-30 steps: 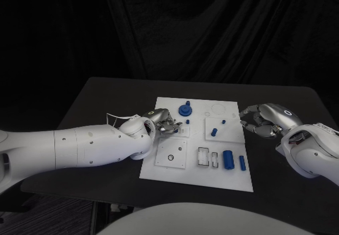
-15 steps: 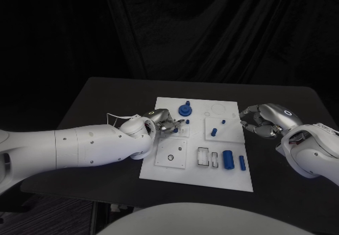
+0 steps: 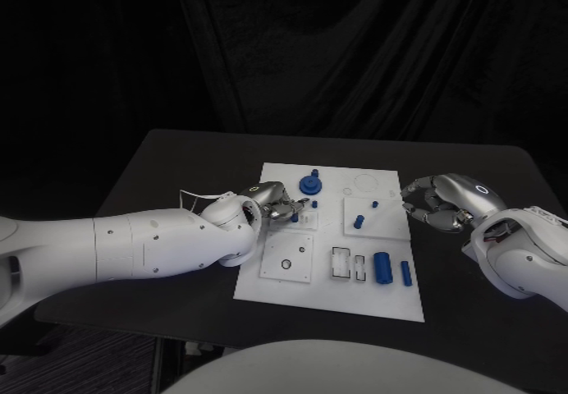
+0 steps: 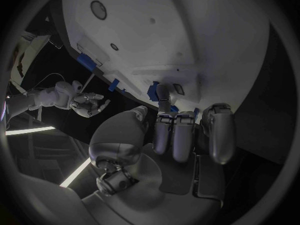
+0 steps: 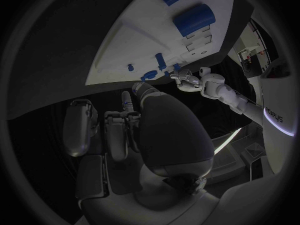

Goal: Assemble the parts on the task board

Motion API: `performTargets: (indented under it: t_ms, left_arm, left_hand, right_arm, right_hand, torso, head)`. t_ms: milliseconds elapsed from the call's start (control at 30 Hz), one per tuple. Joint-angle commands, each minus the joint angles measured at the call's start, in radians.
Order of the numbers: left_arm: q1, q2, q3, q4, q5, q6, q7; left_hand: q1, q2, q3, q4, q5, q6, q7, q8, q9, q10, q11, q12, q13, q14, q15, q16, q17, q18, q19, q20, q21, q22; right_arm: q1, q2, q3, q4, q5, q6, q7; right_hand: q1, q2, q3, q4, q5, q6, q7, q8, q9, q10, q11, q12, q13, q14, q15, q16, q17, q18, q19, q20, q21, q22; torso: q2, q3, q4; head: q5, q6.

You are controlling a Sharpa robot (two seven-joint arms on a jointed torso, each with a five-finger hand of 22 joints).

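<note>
Left hand works at the board's upper left; right hand waits off its right edge.

From the left: the left hand (image 3: 275, 203) hovers low over the task board (image 3: 319, 283) beside the round blue part (image 3: 310, 182); its fingers (image 4: 173, 135) are curled close together near a small blue piece (image 4: 154, 91), but whether they pinch it I cannot tell. The loose blue cylinder (image 3: 382, 267) and slim pin (image 3: 406, 273) look light, rigid and smooth, likely to roll, so best pinched across their middles. The right hand (image 3: 446, 202) hangs over the tabletop (image 3: 177, 164), fingers curled in on nothing. Against the earlier frames, the left hand's fingers have shifted slightly.
</note>
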Motion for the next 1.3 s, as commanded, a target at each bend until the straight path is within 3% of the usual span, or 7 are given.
performTargets:
  t_ms: [33, 267, 700, 933, 1067, 1300]
  left_arm:
    - [-0.002, 0.003, 0.001, 0.000, 0.040, -0.022, 0.044]
    - [-0.002, 0.005, 0.001, 0.000, 0.048, -0.030, 0.054]
    - [-0.002, 0.004, 0.001, -0.001, 0.049, -0.006, 0.036]
    - [-0.002, 0.004, 0.001, -0.001, 0.049, 0.014, 0.026]
    - [-0.002, 0.003, 0.001, -0.001, 0.049, 0.021, 0.024]
    - [-0.002, 0.002, 0.001, 0.000, 0.049, 0.029, 0.023]
  left_hand:
    - [0.003, 0.004, -0.008, 0.001, 0.004, -0.004, -0.003, 0.004, 0.002, 0.104, -0.007, 0.003, 0.262, 0.106, -0.005, 0.003, 0.263, -0.004, 0.026, -0.007, -0.002, 0.209]
    - [0.023, 0.021, -0.022, 0.001, 0.017, -0.006, -0.006, 0.027, 0.038, 0.104, -0.009, 0.003, 0.262, 0.106, -0.006, 0.003, 0.263, -0.005, 0.028, -0.008, 0.002, 0.210]
    - [0.066, 0.025, -0.029, -0.001, 0.042, -0.016, -0.010, 0.043, 0.069, 0.104, -0.012, 0.003, 0.262, 0.106, -0.008, 0.003, 0.263, -0.005, 0.028, -0.011, 0.002, 0.210]
    - [0.163, -0.005, -0.022, -0.004, 0.087, -0.032, -0.012, 0.048, 0.092, 0.104, -0.014, 0.003, 0.262, 0.106, -0.010, 0.003, 0.263, -0.005, 0.027, -0.012, 0.001, 0.210]
    - [0.211, -0.034, -0.019, -0.006, 0.088, -0.037, -0.012, 0.046, 0.096, 0.104, -0.014, 0.003, 0.262, 0.106, -0.011, 0.003, 0.263, -0.005, 0.026, -0.013, -0.001, 0.209]
    - [0.246, -0.054, -0.019, -0.009, 0.081, -0.038, -0.013, 0.045, 0.097, 0.104, -0.014, 0.003, 0.262, 0.106, -0.011, 0.003, 0.263, -0.004, 0.025, -0.013, -0.003, 0.208]
  right_arm:
    - [-0.003, 0.000, 0.001, 0.000, -0.006, 0.006, -0.020]
    - [-0.003, 0.000, 0.001, 0.000, -0.006, 0.006, -0.020]
    - [-0.003, 0.000, 0.001, 0.000, -0.006, 0.008, -0.021]
    - [-0.003, -0.001, 0.001, 0.001, -0.006, 0.009, -0.021]
    - [-0.003, -0.002, 0.001, 0.001, -0.006, 0.010, -0.021]
    - [-0.003, -0.002, 0.001, 0.001, -0.006, 0.010, -0.020]
  right_hand:
    - [-0.006, -0.002, 0.007, 0.000, 0.004, 0.006, 0.003, 0.005, -0.001, 0.052, 0.007, -0.006, 0.194, 0.099, 0.004, -0.005, 0.248, 0.003, 0.003, 0.001, -0.006, 0.186]
    - [-0.006, -0.001, 0.009, -0.001, 0.004, 0.007, 0.003, 0.005, -0.001, 0.052, 0.007, -0.006, 0.194, 0.099, 0.004, -0.005, 0.248, 0.003, 0.003, 0.001, -0.006, 0.186]
    - [-0.006, -0.001, 0.009, -0.001, 0.004, 0.007, 0.003, 0.005, -0.001, 0.052, 0.007, -0.006, 0.194, 0.099, 0.004, -0.005, 0.248, 0.003, 0.003, 0.001, -0.006, 0.186]
    - [-0.006, -0.001, 0.009, -0.001, 0.004, 0.007, 0.003, 0.005, -0.001, 0.052, 0.007, -0.006, 0.194, 0.099, 0.004, -0.005, 0.248, 0.003, 0.003, 0.001, -0.006, 0.186]
    - [-0.006, -0.001, 0.009, -0.001, 0.004, 0.007, 0.003, 0.005, -0.001, 0.052, 0.007, -0.006, 0.194, 0.099, 0.004, -0.005, 0.248, 0.003, 0.003, 0.001, -0.006, 0.186]
    - [-0.006, -0.001, 0.009, -0.002, 0.004, 0.007, 0.003, 0.005, -0.002, 0.052, 0.007, -0.006, 0.194, 0.099, 0.005, -0.005, 0.247, 0.003, 0.003, 0.001, -0.006, 0.186]
  torso:
    - [0.000, 0.0003, -0.0001]
    - [0.000, 0.0009, 0.0016]
    - [0.000, 0.0004, -0.0002]
    - [-0.001, 0.0013, 0.0010]
    - [-0.001, 0.0013, 0.0006]
    - [0.000, 0.0011, 0.0004]
  head:
    - [-0.001, 0.000]
    - [-0.002, 0.000]
    - [-0.003, 0.000]
    - [-0.002, 0.000]
    - [-0.001, 0.000]
    - [0.000, 0.000]
